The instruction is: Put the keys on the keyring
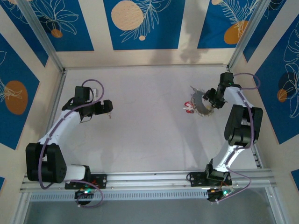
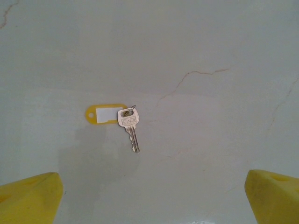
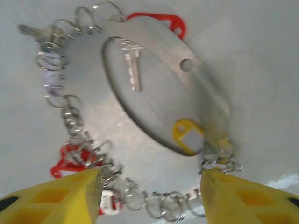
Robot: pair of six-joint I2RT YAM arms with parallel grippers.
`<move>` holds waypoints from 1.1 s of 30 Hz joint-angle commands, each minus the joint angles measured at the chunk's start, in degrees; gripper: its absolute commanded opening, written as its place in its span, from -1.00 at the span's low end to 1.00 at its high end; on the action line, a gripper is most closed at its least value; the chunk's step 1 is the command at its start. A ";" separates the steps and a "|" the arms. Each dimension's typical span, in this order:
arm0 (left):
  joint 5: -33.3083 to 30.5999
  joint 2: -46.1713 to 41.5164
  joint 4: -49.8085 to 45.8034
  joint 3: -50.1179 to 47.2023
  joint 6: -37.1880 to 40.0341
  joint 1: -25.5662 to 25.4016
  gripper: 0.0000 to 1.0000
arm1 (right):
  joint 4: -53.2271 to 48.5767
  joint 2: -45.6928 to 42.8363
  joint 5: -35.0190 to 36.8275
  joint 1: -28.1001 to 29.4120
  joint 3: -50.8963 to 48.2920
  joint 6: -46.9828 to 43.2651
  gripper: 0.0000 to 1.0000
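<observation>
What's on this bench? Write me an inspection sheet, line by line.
Surface: pale table; hairline cracks show in the left wrist view.
Job's things: keyring at the right, carrying keys and red tags; one loose key with a yellow tag lies flat at the left.
Clutter: nothing seen.
Hands: left hand open above the loose key; right hand part open above the keyring, holding nothing.
Cables: purple cable along each arm, away from the keys.
Surroundings: blue and cream patterned walls; aluminium frame rails.
</observation>
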 commanded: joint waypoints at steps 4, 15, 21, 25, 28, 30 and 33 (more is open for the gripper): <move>-0.14 -2.50 0.37 -0.75 -1.21 0.05 1.00 | -1.23 7.83 -8.15 -0.32 4.68 -5.42 0.27; -2.09 -4.07 -0.32 -0.80 -0.17 -0.06 1.00 | -6.75 10.04 -6.40 4.19 4.48 -5.44 0.25; -2.77 -4.09 -0.32 -1.03 -0.17 -0.10 1.00 | -2.93 -0.33 -11.30 9.79 -7.92 1.88 0.23; -1.05 -3.31 -0.07 -0.85 -0.03 -0.08 1.00 | 0.78 -1.37 -17.81 15.27 -12.65 5.78 0.22; -0.31 -2.97 0.17 -1.14 -0.43 -0.08 1.00 | 2.18 -2.58 -19.02 18.29 -12.87 6.09 0.23; 0.20 -2.82 0.54 -1.46 -0.62 -0.17 1.00 | 0.52 -4.46 -18.32 18.07 -12.03 5.20 0.23; 1.34 -2.29 0.98 -1.10 -0.69 -0.23 1.00 | -3.85 -8.18 -13.74 17.25 -11.20 2.10 0.20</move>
